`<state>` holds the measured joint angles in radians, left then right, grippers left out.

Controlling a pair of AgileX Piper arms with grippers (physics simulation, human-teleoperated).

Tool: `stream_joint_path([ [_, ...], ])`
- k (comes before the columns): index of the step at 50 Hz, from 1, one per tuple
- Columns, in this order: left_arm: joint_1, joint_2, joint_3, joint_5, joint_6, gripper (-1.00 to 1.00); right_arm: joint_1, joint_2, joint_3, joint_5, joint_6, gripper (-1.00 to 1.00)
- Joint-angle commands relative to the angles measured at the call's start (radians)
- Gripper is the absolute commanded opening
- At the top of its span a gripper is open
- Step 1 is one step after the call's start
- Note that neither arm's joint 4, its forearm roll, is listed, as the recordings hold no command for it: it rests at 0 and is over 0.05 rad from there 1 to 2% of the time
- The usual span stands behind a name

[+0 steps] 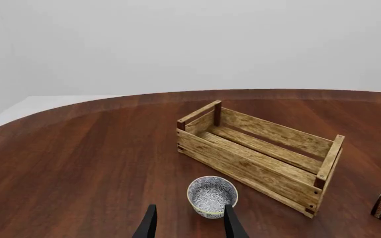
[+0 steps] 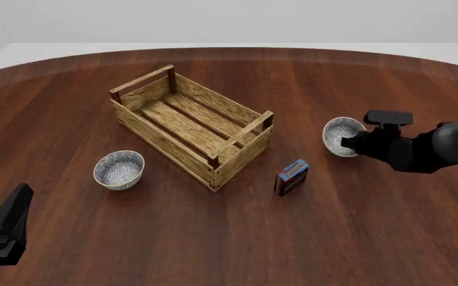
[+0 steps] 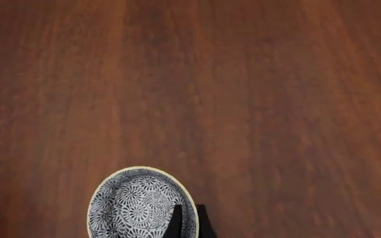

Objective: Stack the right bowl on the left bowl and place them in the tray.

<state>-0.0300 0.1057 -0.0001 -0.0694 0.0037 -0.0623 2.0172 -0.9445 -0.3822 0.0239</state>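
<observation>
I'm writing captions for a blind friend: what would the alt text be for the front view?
The right gripper holds the rim of a tilted patterned bowl right of an empty wooden tray on a dark wood table. A second bowl sits left of the tray, a small blue-and-red box stands near its right corner, and the left arm waits at bottom left.

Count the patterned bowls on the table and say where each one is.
2. The left bowl stands on the table left of the tray. The right bowl is right of the tray, tilted, its rim pinched by the right gripper. None seems hidden.
</observation>
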Motion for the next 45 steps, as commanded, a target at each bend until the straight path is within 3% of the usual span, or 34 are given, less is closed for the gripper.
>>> stream_joint_path([
  [1, -0.002, 0.009, 0.0, -0.007, -0.001, 1.0, -0.004, -0.037, 0.044, 0.013, -0.02, -1.0],
  [27, -0.004, 0.009, 0.0, -0.007, -0.002, 1.0, 0.0, -0.39, 0.184, 0.021, -0.064, -1.0],
  [38, -0.009, -0.007, 0.0, 0.008, 0.003, 1.0, 0.039, -0.629, 0.316, -0.017, -0.035, -1.0],
  [45, -0.009, -0.003, 0.0, 0.004, 0.001, 1.0, 0.079, -0.828, 0.392, 0.017, -0.046, -1.0],
])
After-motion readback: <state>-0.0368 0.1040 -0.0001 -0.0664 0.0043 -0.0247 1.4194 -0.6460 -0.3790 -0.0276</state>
